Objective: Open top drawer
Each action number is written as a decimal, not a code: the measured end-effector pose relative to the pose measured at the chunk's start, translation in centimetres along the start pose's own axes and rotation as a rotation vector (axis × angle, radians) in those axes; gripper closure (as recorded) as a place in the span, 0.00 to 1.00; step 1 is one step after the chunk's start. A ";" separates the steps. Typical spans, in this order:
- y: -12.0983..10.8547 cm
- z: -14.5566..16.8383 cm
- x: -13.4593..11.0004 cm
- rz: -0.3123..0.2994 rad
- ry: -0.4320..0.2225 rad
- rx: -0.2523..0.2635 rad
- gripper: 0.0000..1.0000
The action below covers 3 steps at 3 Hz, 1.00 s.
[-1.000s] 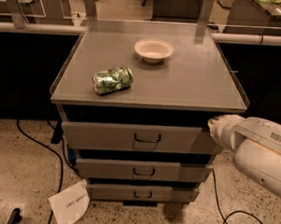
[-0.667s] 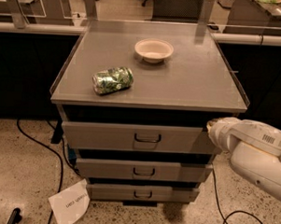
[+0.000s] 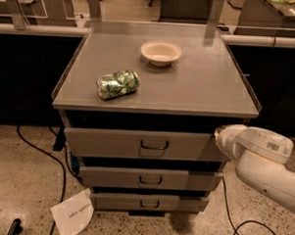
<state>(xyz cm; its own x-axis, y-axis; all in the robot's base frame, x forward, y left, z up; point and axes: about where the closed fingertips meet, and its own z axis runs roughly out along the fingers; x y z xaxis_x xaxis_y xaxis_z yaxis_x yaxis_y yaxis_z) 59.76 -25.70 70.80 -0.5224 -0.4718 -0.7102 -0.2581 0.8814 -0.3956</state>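
Note:
The top drawer (image 3: 107, 143) is the widest of three grey drawers under the grey cabinet top. Its small dark handle (image 3: 154, 145) sits at the centre of its front. A dark gap shows above the front, and none of the interior shows. My white arm (image 3: 263, 161) reaches in from the right. My gripper (image 3: 219, 137) is at the arm's tip, at the right end of the top drawer's front and well right of the handle. The arm's casing hides most of it.
A crushed green can (image 3: 118, 84) and a white bowl (image 3: 160, 52) lie on the cabinet top (image 3: 198, 87). The middle drawer (image 3: 149, 179) and bottom drawer (image 3: 148, 203) are below. Black cables (image 3: 43, 151) and a white paper sign (image 3: 73, 214) lie on the floor.
My arm's tip has shifted slightly left and down, closer to the right end of the top drawer's front. The drawers, can and bowl have not moved.

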 end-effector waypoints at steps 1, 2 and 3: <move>0.2 0.3 -0.4 0.000 -0.003 -0.003 1.00; 0.4 2.1 -1.5 -0.018 -0.017 0.007 1.00; 0.4 2.2 -1.5 -0.028 -0.019 0.011 1.00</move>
<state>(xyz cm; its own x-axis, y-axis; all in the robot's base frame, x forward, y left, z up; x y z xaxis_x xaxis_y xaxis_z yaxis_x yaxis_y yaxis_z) 62.25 -24.72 70.47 -0.4999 -0.4964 -0.7097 -0.2634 0.8678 -0.4214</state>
